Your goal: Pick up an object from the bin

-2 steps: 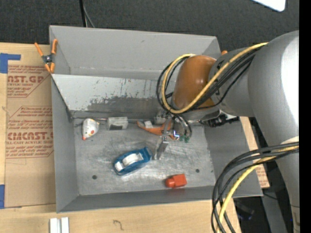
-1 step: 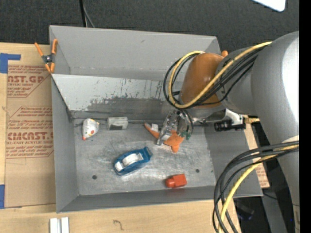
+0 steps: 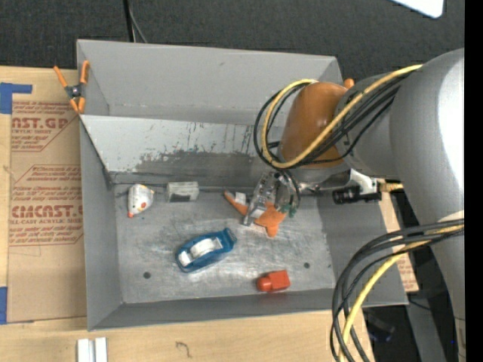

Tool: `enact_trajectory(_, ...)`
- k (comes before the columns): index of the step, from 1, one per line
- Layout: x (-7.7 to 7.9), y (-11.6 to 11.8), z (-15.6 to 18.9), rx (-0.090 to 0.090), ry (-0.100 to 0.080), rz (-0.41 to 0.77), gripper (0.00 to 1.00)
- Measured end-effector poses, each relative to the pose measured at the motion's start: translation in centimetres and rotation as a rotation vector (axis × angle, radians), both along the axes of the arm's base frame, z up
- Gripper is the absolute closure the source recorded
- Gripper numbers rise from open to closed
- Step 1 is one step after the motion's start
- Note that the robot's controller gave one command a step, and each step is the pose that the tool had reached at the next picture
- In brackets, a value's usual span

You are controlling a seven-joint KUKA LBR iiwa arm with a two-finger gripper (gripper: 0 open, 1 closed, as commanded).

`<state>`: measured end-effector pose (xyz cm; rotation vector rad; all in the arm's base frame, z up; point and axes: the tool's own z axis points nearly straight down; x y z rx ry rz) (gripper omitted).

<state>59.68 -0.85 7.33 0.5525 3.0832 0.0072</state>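
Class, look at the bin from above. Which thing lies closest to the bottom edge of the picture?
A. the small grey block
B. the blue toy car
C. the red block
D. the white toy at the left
C: the red block lies by the front wall of the bin, lower in the view than the blue car.

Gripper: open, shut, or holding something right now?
Gripper: cannot be told. It is low over an orange piece at the right of the bin floor.
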Motion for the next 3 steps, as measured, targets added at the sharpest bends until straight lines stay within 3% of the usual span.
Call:
enact_trajectory(1,0.1,0.1,4.0,-0.002,0.006,0.001,1.0)
enact_trajectory(2,0.0,0.1,1.7,-0.003,0.01,0.001,1.0)
enact_trajectory(3,0.2,0.1,6.2,-0.002,0.005,0.001,1.0)
